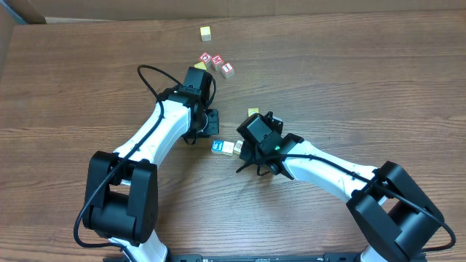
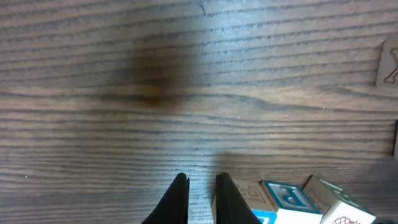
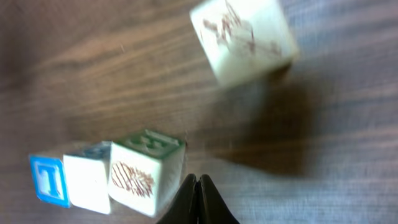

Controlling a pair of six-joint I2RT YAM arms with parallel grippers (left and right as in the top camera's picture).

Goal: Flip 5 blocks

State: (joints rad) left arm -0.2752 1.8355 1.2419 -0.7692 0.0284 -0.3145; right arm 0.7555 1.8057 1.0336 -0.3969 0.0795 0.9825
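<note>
Three blocks lie in a row mid-table: a blue one (image 1: 217, 146), a cream one (image 1: 227, 148) and a third (image 1: 237, 148) against my right gripper (image 1: 243, 151). A fourth pale block (image 1: 253, 112) sits apart behind them. In the right wrist view my right gripper (image 3: 197, 182) is shut and empty, right beside the green-topped block (image 3: 146, 171); the cream block (image 3: 87, 180), the blue block (image 3: 48, 179) and the lone pale block (image 3: 242, 37) show too. My left gripper (image 2: 201, 180) is shut but for a slit, holding nothing, just left of the row (image 2: 286, 198).
Red-and-white letter cubes (image 1: 218, 62) cluster at the back, beside the left arm's wrist (image 1: 196, 84). A lone yellow-topped cube (image 1: 206, 33) lies farther back. A pale cube (image 2: 390, 62) shows at the right edge of the left wrist view.
</note>
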